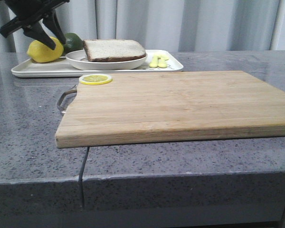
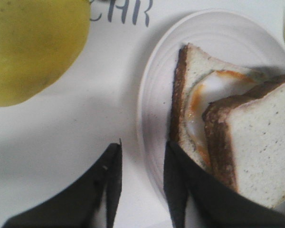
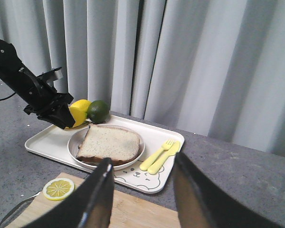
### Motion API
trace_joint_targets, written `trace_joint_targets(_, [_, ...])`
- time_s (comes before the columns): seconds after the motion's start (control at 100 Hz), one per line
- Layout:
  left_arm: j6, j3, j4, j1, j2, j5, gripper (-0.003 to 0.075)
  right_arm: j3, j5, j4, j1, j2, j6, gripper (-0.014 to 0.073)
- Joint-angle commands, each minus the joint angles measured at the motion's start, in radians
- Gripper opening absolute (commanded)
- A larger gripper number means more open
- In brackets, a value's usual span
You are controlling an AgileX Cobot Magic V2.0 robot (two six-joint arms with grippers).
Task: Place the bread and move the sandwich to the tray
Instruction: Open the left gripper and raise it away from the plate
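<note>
The left gripper (image 1: 51, 37) hung over the left end of the tray (image 1: 38, 70), beside the lemon (image 1: 43, 51) — its fingers apart, holding nothing. Just to its right, the sandwich (image 1: 114, 49) sat on the plate (image 1: 92, 61), and the plate was already on the tray. The top bread (image 2: 261, 152) lay a bit crooked, so the egg (image 2: 213, 95) peeked out. To finish well, I think it should lift away slowly and not bump the plate. The right gripper (image 3: 141, 194) hung back, empty too — fingers wide.
</note>
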Motion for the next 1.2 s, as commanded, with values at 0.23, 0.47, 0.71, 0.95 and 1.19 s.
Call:
trace_joint_targets(0.23, [-0.009, -0.239, 0.022, -0.005, -0.117, 0.034, 0.0201, -0.027, -0.078, 0.009, -0.007, -0.004, -0.007, 0.0319])
trace_joint_targets(0.47, [0.0, -0.421, 0.034, -0.005, -0.205, 0.042, 0.0201, -0.027, -0.083, 0.002, -0.007, -0.004, -0.007, 0.0319])
trace_joint_targets(0.71, [0.028, -0.46, 0.032, -0.016, -0.279, 0.042, 0.0201, -0.024, -0.086, -0.013, -0.007, -0.004, -0.007, 0.0319])
trace_joint_targets(0.95, [0.064, -0.46, 0.032, -0.047, -0.34, 0.042, 0.0199, -0.014, -0.086, -0.017, -0.007, -0.004, -0.007, 0.0319])
trace_joint_targets(1.19, [0.1, -0.383, 0.073, -0.053, -0.437, 0.042, 0.0197, -0.014, -0.092, -0.029, -0.007, -0.004, -0.007, 0.0319])
